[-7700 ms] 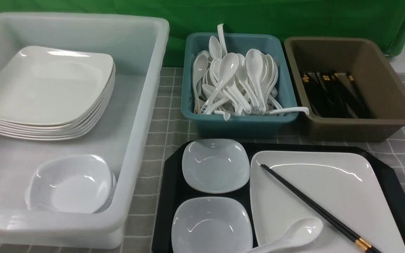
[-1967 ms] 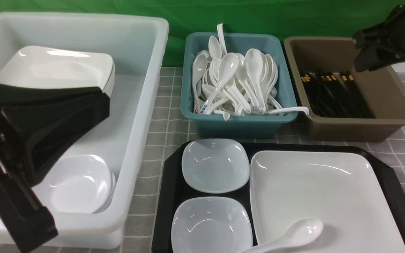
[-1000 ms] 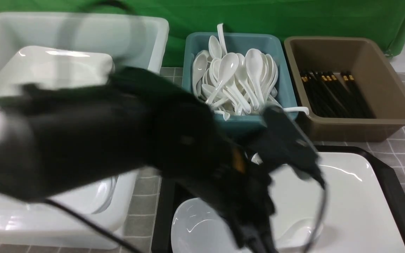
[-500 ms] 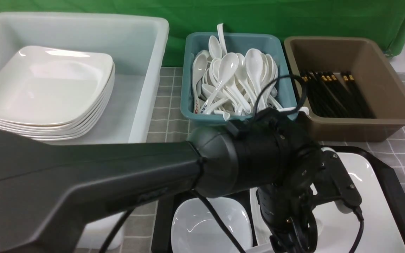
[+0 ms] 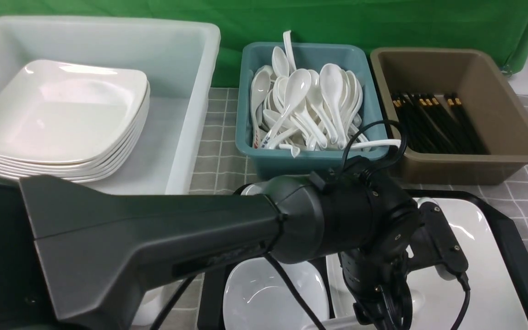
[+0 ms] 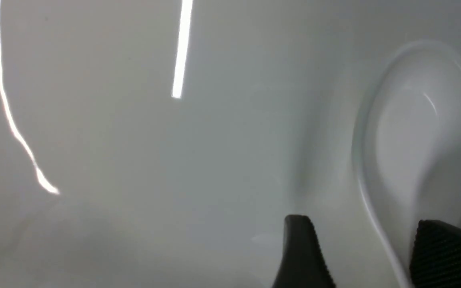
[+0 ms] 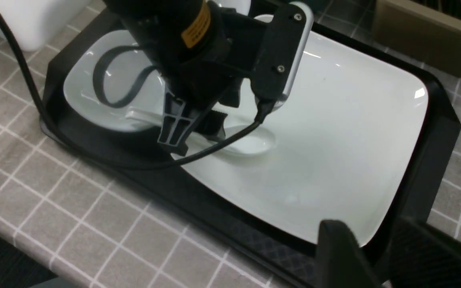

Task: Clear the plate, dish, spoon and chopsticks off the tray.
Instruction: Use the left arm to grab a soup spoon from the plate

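Note:
The black tray [image 5: 516, 238] holds the large white plate [image 5: 475, 256] and two small pale dishes, the near one [image 5: 255, 298] showing. The white spoon [image 6: 418, 132] lies on the plate's near-left part, its handle [image 5: 328, 325] reaching over the near dish. My left gripper [image 6: 370, 256] is open and low over the plate, fingers either side of the spoon's handle. It also shows in the right wrist view [image 7: 190, 136]. My right gripper [image 7: 382, 260] is open and empty above the tray's near right corner. No chopsticks lie on the tray.
A translucent white tub [image 5: 190, 114] at the left holds stacked plates. A teal bin [image 5: 310, 158] holds several spoons. A brown bin [image 5: 511, 133] holds several black chopsticks [image 5: 433, 123]. My left arm [image 5: 154, 238] hides the far dish.
The chopsticks left the plate while my right arm hovered over the brown bin and then withdrew. My left arm swung in from the left and lowered its gripper to the spoon.

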Robot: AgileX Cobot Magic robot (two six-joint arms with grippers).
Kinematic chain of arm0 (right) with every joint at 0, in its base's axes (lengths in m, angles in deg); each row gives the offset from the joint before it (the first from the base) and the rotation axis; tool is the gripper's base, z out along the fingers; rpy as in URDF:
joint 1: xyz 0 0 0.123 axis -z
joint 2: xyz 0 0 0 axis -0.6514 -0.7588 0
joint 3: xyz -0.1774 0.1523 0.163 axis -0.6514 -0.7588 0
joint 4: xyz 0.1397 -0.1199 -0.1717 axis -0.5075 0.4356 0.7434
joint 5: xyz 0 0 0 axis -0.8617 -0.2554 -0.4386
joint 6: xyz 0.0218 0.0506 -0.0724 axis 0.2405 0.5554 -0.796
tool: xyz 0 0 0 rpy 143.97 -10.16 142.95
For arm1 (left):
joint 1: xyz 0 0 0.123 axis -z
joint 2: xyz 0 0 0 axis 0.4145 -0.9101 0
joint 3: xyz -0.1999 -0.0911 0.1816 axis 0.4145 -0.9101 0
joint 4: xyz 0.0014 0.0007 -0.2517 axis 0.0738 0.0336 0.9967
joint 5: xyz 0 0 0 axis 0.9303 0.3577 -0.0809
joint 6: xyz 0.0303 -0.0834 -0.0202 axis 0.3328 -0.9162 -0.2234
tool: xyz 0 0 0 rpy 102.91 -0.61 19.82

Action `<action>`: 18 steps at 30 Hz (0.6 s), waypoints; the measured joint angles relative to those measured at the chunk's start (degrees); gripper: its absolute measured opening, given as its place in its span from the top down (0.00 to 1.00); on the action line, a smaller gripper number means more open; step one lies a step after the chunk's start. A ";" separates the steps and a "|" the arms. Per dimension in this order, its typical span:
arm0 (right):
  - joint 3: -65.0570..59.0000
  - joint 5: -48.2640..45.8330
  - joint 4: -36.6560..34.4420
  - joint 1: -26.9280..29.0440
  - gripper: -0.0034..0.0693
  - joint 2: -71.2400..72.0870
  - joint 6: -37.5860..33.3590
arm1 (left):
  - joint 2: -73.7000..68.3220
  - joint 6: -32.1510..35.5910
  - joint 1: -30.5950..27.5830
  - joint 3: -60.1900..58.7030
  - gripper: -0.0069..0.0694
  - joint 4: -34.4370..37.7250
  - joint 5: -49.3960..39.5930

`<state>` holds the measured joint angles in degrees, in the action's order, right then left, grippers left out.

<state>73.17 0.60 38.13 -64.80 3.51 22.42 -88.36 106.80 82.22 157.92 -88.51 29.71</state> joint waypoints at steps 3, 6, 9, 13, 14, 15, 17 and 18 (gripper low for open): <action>0.00 0.00 -0.05 0.00 0.63 0.00 0.05 | -0.22 -0.06 0.00 1.74 0.43 -0.12 -1.27; 0.00 0.00 -0.05 0.00 0.63 0.00 0.05 | -0.22 -0.06 0.00 3.15 0.43 0.02 -2.04; 0.00 0.00 -0.12 0.00 0.63 0.00 0.11 | 0.39 -0.06 0.00 5.58 0.43 0.93 -4.48; 0.00 0.00 -0.12 0.00 0.63 0.00 0.11 | 2.49 0.09 0.00 7.02 0.43 2.70 -9.15; 0.00 -0.05 -0.16 0.00 0.63 0.00 0.11 | 2.96 0.24 0.00 7.16 0.42 3.36 -11.03; 0.00 -0.05 -0.16 0.00 0.63 0.00 0.11 | 3.36 0.65 0.00 7.10 0.41 4.34 -12.63; 0.00 -0.05 -0.16 0.00 0.63 0.00 0.11 | 3.55 1.90 0.00 6.46 0.39 5.42 -13.94; 0.00 -0.05 -0.16 0.00 0.63 0.00 0.11 | 3.55 2.79 0.00 5.81 0.37 5.82 -13.94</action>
<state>73.17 0.55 37.96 -64.80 3.51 22.53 -84.81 109.59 82.22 163.73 -82.69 15.77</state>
